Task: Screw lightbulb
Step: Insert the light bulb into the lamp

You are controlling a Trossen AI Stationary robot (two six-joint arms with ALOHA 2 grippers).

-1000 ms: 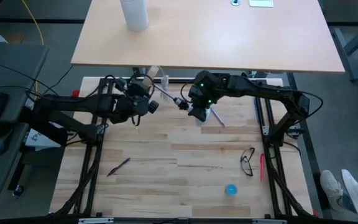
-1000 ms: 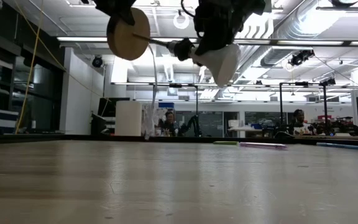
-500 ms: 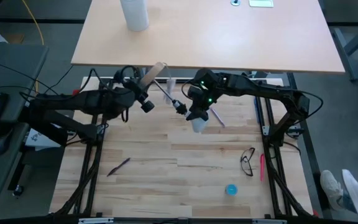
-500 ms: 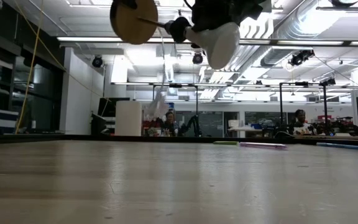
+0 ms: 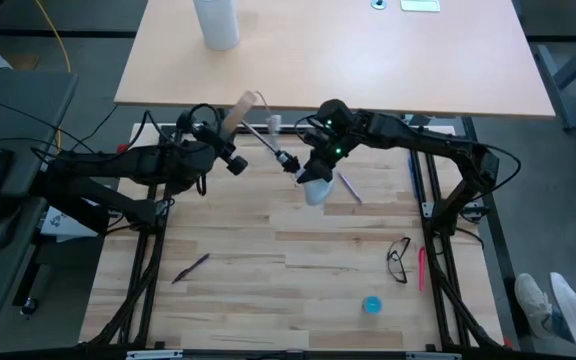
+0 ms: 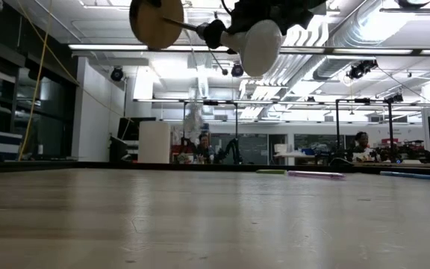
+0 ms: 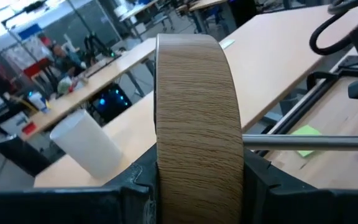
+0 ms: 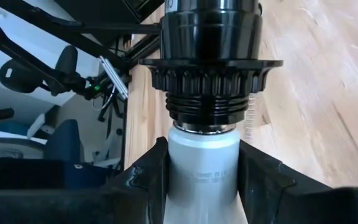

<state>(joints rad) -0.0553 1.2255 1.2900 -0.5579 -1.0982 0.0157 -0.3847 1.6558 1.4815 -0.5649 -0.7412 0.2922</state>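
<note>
A round wooden disc (image 7: 197,106) with a metal rod (image 7: 303,142) and a black socket (image 8: 210,62) hangs high over the table's far side. My left gripper (image 7: 197,183) is shut on the disc (image 5: 240,108). The white lightbulb (image 5: 315,188) sits at the socket (image 5: 286,160) with its screw base hidden inside the collar. My right gripper (image 8: 202,180) is shut on it. In the low view the disc (image 6: 155,22), the socket (image 6: 213,33) and the lightbulb (image 6: 260,45) show in a row near the top. My left gripper pinches the disc across its thickness, one finger (image 7: 138,183) on each flat face, near the rim (image 7: 197,162). The disc stands on edge, clear of the table, with the rod slanting down toward the right arm. My right gripper pinches the lightbulb's white neck (image 8: 202,165) between its two fingers (image 8: 148,174), just behind the socket's collar. The fingers lie along the bulb, slanting down. The bulb is lifted clear of the table, its globe (image 6: 263,48) tipped slightly downward.
On the wooden table lie a pair of glasses (image 5: 398,260), a red pen (image 5: 421,268), a small blue thing (image 5: 371,304), a dark pen (image 5: 193,267) and a pen (image 5: 348,187) beside the bulb. A tall white cylinder (image 5: 216,22) stands on the far table.
My left gripper has risen and rolled, lifting the disc and turning it about. My right gripper has turned at the wrist, so the lightbulb has risen and tipped from hanging steeply down to a gentler slant, staying at the socket.
</note>
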